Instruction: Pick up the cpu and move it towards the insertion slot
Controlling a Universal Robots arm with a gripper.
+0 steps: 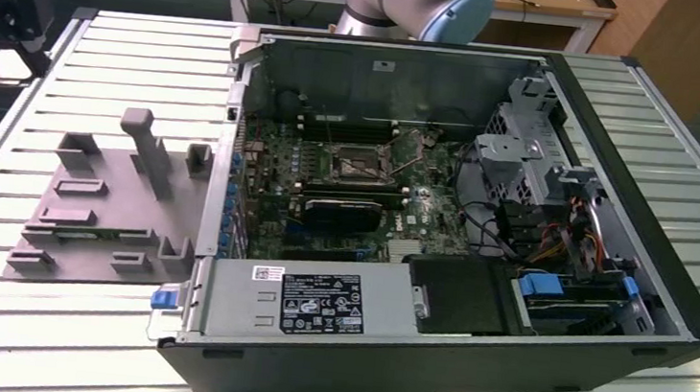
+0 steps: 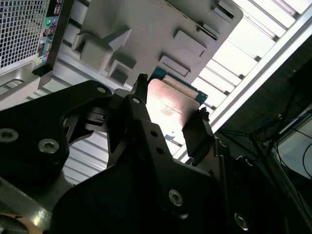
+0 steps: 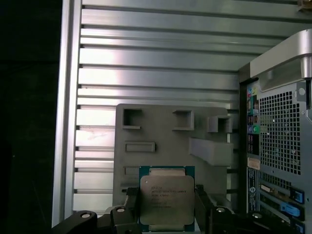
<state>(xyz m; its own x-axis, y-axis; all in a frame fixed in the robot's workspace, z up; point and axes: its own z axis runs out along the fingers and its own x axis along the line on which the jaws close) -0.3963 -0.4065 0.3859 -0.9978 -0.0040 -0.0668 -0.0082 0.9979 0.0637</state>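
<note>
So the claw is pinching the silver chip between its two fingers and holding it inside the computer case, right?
Not quite. The gripper is pinching the cpu between its two fingers, but it holds it outside the computer case, by the grey plastic fixture on the slatted table. The first wrist view shows this.

I see my tool (image 3: 166, 194) clamped by both black fingers (image 3: 132, 201) on the cpu (image 3: 165, 207) (arm joint (image 1: 421, 1) grey, blue-capped).

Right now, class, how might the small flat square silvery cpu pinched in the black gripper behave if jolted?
The flat silvery cpu looks rigid, likely light. Gripped by thin edges in the black gripper, its smooth metal might slip or tilt.
</note>
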